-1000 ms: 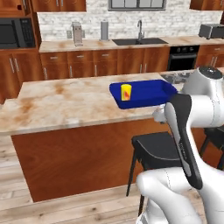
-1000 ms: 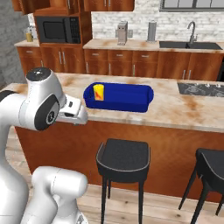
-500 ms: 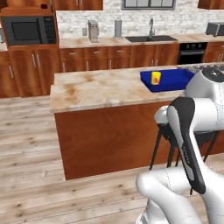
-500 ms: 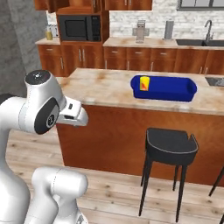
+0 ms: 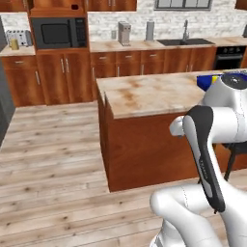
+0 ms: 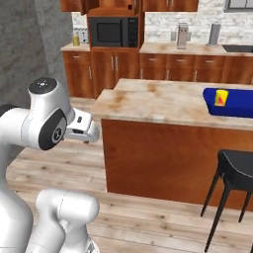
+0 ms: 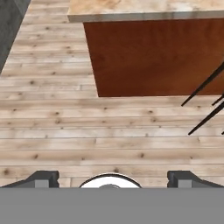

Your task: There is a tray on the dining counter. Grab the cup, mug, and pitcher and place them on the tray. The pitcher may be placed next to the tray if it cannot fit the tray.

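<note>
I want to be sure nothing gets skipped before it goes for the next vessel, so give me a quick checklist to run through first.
1. Gripper open and holding nothing: ok, tips spread wide over bare wood floor.
2. Cup on the tray: ok.
3. Mug and pitcher located: ok, mug in the open cabinet above the microwave, pitcher by the toaster.
4. Room left on the tray: cannot tell, its right end is cut off.
5. Stool clear of the arm: ok, it stands apart to the right at the dining counter.
</note>
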